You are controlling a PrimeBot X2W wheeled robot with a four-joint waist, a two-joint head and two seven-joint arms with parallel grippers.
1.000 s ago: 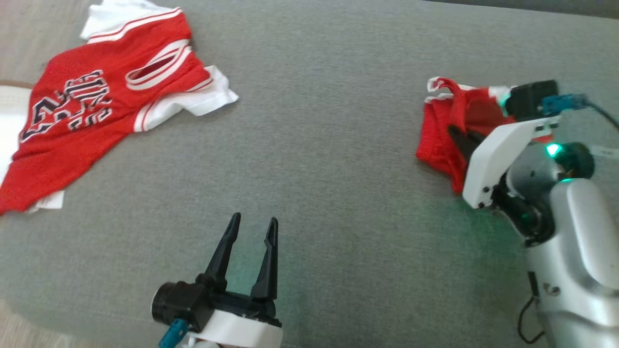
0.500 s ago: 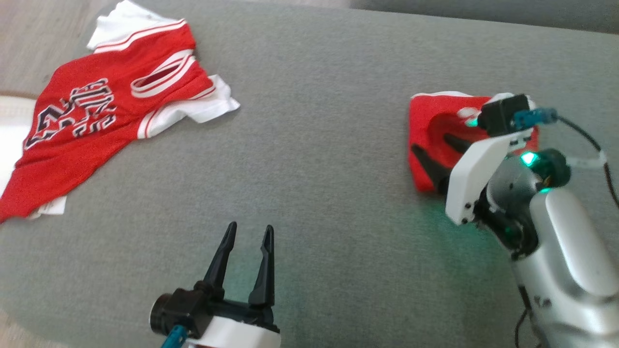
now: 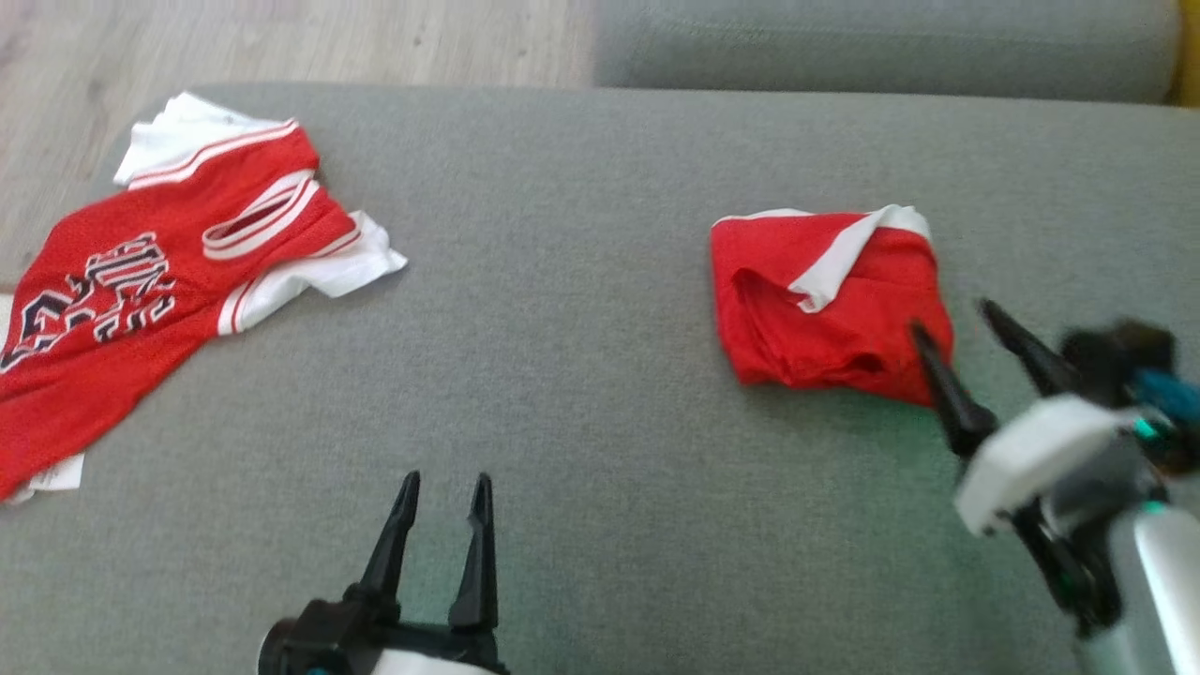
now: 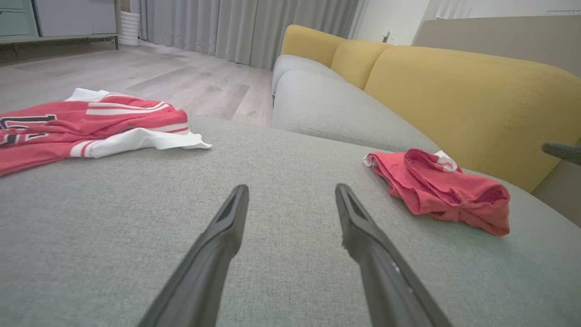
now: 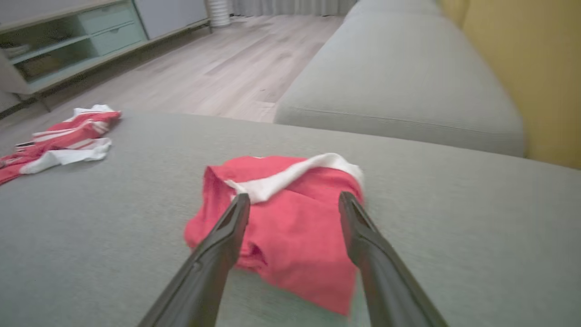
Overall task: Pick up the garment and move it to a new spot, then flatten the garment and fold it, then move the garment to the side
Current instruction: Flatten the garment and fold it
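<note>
Folded red garment (image 3: 830, 300) lay at the right of the grey cushion (image 3: 581, 375), likely its set-aside spot. Right gripper (image 3: 949, 315) stood spread and empty at the garment's near edge (nothing held). Left gripper (image 3: 446, 480) hung wide, idle, well apart.

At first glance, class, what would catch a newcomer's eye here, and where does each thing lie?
A small folded red garment with a white band lies on the right of the grey cushion, the open right gripper at its near corner. A larger red jersey with dark lettering sprawls unfolded at the cushion's left edge. A yellow sofa back glows behind in the left wrist view.
</note>
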